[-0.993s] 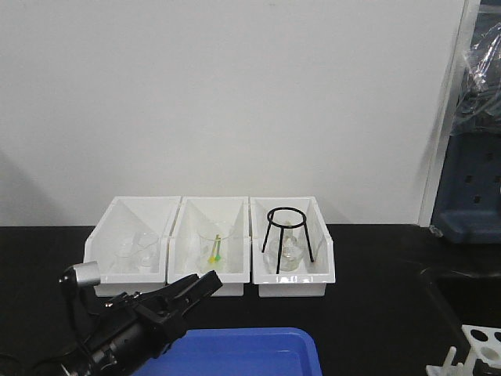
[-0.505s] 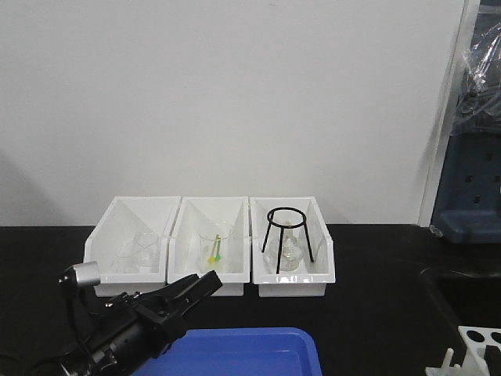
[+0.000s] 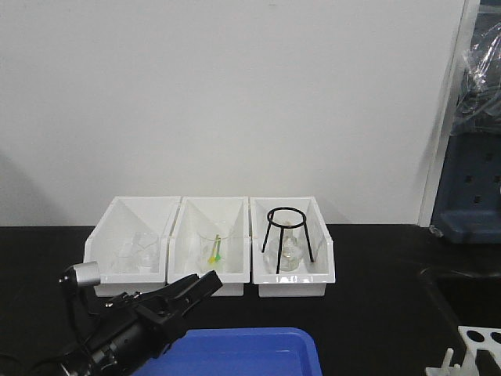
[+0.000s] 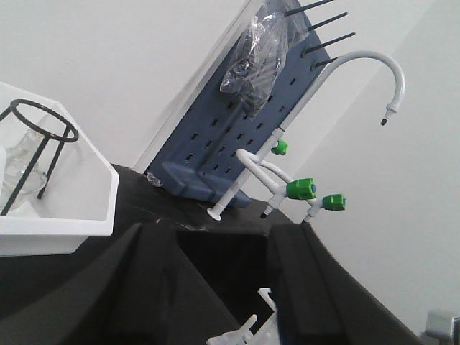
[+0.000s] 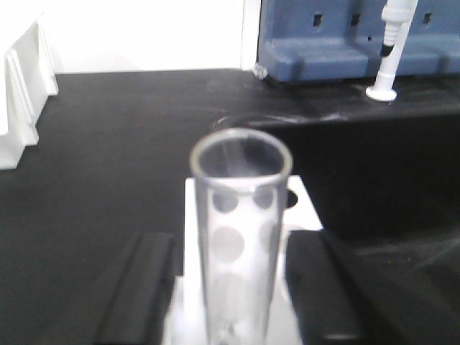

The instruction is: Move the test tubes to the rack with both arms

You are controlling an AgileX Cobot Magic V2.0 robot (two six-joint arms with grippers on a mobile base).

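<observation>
In the front view, three white bins [image 3: 192, 235] of glossy plastic sit side by side just below centre on the matt black bench [image 3: 376, 298]. The one toward 3 o'clock holds a black wire tripod [image 3: 288, 209] over clear glassware. A blue tray [image 3: 235, 352] fills the 6 o'clock edge.

At 7 o'clock the left gripper [image 3: 205, 280] points up toward 1 o'clock, with a silver knob [image 3: 84, 273] behind it. Its wrist view shows the two black fingers spread wide with nothing between them. Beyond them stand a blue pegboard [image 4: 215, 144] and a curved white tap [image 4: 366, 61] with green knobs [image 4: 300, 189].

The rack [image 3: 479, 338], white with round holes, lies at the 4 o'clock corner.

In the right wrist view, a clear glass test tube [image 5: 241, 215] with a round open rim rises between the right gripper [image 5: 233, 241] fingers, directly over the rack's top plate, whose holes show through the glass. The view does not show whether the fingers clamp the tube.
</observation>
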